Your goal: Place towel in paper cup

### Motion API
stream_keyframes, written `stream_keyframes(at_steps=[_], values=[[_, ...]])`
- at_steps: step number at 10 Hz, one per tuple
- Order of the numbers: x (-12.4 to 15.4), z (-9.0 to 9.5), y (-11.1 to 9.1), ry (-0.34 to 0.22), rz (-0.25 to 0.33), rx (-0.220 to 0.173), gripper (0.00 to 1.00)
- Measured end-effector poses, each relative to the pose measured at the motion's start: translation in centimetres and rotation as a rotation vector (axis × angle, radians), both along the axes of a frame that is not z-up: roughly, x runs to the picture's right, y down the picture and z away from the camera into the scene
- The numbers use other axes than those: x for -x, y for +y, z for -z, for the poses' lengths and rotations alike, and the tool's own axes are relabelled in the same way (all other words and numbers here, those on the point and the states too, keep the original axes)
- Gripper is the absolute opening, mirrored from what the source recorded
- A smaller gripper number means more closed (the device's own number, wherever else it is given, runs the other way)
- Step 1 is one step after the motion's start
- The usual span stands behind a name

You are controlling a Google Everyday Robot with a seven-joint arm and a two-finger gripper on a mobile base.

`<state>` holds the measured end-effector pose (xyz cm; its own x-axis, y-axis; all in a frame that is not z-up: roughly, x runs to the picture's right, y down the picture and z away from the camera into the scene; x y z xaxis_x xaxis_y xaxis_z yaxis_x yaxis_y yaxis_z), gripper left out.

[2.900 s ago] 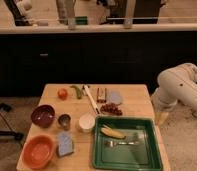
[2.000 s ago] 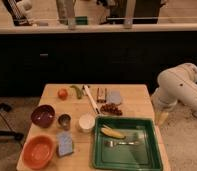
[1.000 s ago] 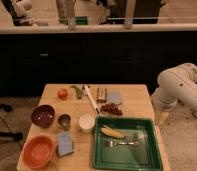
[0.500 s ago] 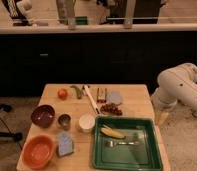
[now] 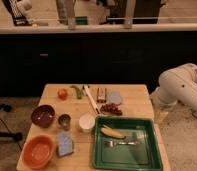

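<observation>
The towel (image 5: 113, 97), a small pale grey-blue square, lies flat near the far edge of the wooden table (image 5: 137, 97), right of centre. The paper cup (image 5: 86, 122), short, white and upright, stands mid-table just left of the green tray; nothing shows inside it. My white arm (image 5: 184, 90) bends in from the right. Its gripper (image 5: 161, 116) is raised beside the table's right edge, well away from both towel and cup, open and holding nothing.
A green tray (image 5: 157, 150) at the front right holds a banana (image 5: 112, 132) and a fork (image 5: 121, 143). On the left are a metal cup (image 5: 64, 121), a purple bowl (image 5: 43, 115), an orange bowl (image 5: 38, 151) and a brighter blue cloth (image 5: 65, 145). Fruit, a white utensil (image 5: 92, 100) and a brown bar (image 5: 100, 94) sit near the towel.
</observation>
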<state>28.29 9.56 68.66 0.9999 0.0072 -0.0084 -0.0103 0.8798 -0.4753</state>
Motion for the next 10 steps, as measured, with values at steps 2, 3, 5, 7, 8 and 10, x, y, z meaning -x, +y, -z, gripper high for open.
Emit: stream_keyframes(at_steps=[2, 3, 5, 7, 8, 10], values=[[1.1, -1.7, -2.0, -0.057, 0.052, -0.042, 0.80], [1.1, -2.4, -2.6, -0.085, 0.076, -0.063, 0.80], [1.8, -3.7, -3.9, -0.134, 0.132, -0.097, 0.80], [2.2, -4.5, -4.3, -0.153, 0.167, -0.100, 0.80], [2.3, -4.5, -4.3, -0.156, 0.164, -0.099, 0.80], [2.1, -4.4, -4.3, -0.152, 0.163, -0.100, 0.80]])
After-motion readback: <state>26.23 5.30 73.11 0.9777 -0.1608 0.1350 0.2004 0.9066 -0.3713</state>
